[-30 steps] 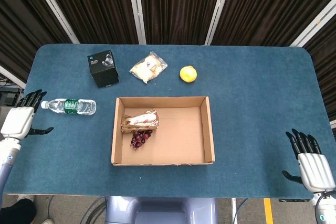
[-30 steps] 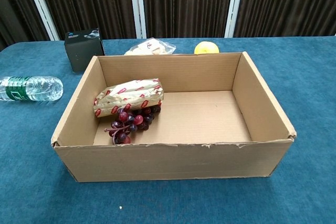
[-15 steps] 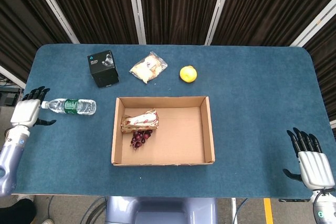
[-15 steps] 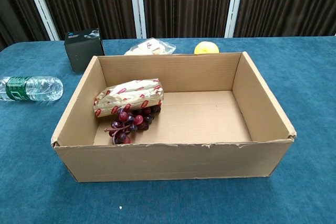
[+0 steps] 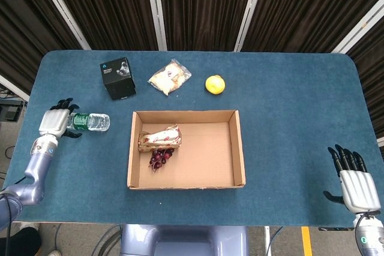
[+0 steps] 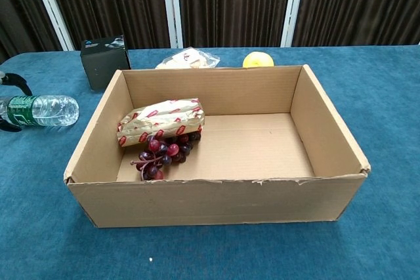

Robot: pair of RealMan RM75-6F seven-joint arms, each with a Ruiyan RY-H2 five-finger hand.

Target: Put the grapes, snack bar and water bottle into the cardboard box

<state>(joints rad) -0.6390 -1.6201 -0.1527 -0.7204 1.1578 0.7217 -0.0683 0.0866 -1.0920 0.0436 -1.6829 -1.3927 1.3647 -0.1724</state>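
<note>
From the head view we see a blue-covered worktop (image 5: 288,124) set before dark curtains (image 5: 204,4) split by pale slanted bars. An open cardboard box (image 5: 239,148) lies near the front middle, and inside it, toward its left end, the snack bar (image 5: 160,138) lies with the grapes (image 5: 159,158) just in front of it and touching. Behind the box stand a small black box (image 5: 117,77), a clear bag of food (image 5: 170,77) and a yellow fruit (image 5: 215,84), each apart from the others. The water bottle (image 5: 90,122) lies on its side to the left of the cardboard box, well clear of it. The left robot hand (image 5: 57,121) covers the bottle's cap end, its fingers spread around the neck; we cannot tell whether it grips yet. The right robot hand (image 5: 355,183) hangs at the front right corner, holding nothing, its fingers straight and apart.

From the chest view, the same worktop (image 6: 387,96) and curtains (image 6: 230,4) show. The cardboard box (image 6: 216,198) fills the middle, with the snack bar (image 6: 161,120) resting against its left wall and the grapes (image 6: 164,154) in front. The water bottle (image 6: 41,110) lies at the left edge, dark fingertips (image 6: 14,81) showing above and below its near end.
</note>
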